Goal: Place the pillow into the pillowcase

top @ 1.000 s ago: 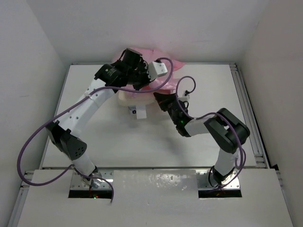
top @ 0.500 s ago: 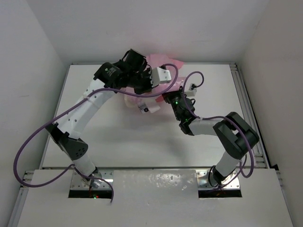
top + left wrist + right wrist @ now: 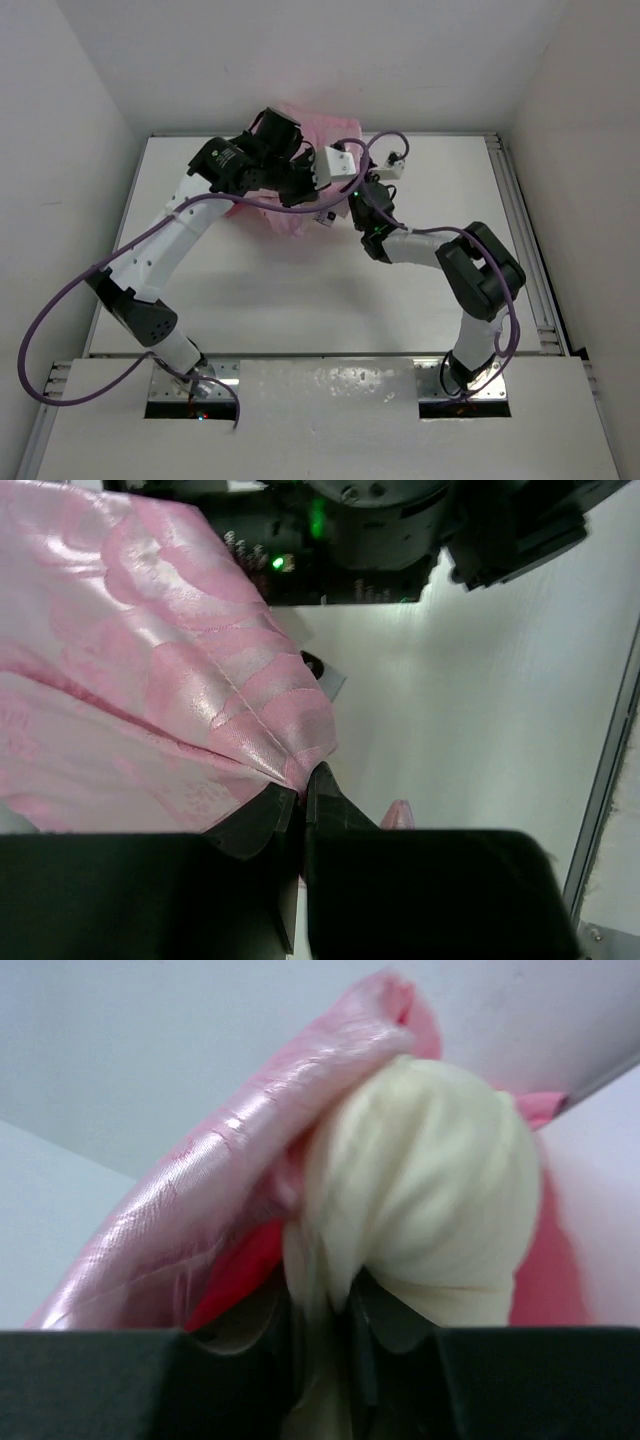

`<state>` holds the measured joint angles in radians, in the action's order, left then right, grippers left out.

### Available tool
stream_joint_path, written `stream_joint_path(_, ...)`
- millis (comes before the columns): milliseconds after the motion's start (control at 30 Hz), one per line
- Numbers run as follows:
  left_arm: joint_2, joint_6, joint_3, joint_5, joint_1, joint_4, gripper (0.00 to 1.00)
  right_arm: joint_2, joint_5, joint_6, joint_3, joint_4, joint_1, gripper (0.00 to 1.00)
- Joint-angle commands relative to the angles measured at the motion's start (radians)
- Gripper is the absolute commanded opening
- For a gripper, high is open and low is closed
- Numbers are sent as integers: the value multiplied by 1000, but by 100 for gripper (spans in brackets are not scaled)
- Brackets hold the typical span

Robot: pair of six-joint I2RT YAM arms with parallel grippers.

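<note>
Now stuffing step: left hand (image 3: 303, 783) pinches pillowcase (image 3: 150, 680) hem, right hand (image 3: 322, 1305) pinches pillow (image 3: 430, 1190) end at mouth. Next, likely: push pillow deeper, hem held taut.

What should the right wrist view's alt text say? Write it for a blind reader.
The right gripper pinches a bunched fold of the cream pillow at the bottom of the frame. The shiny pink pillowcase drapes along the pillow on the frame's left and shows behind it, against a pale wall.
</note>
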<state>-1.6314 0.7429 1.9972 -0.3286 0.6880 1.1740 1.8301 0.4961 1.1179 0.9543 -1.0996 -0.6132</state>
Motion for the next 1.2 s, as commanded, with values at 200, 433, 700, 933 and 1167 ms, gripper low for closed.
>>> stream_joint_path(200, 105, -195, -189, -21, -188, -261, 0, -197, -339, -153, -215, 240, 123, 95)
stream_joint_path(433, 44, -240, -23, -32, -254, -286, 0, -443, -669, -570, -172, 840, 234, 99)
stream_joint_path(700, 18, -175, -6, -64, -234, -229, 0, -493, -858, -771, -137, 843, 225, 99)
stream_joint_path(933, 50, -157, -87, -69, -203, -217, 0, -342, -611, -834, -100, 684, 104, 99)
stream_joint_path(1167, 79, -123, -179, -96, -170, -188, 1, -126, -520, -678, 21, 586, 75, 78)
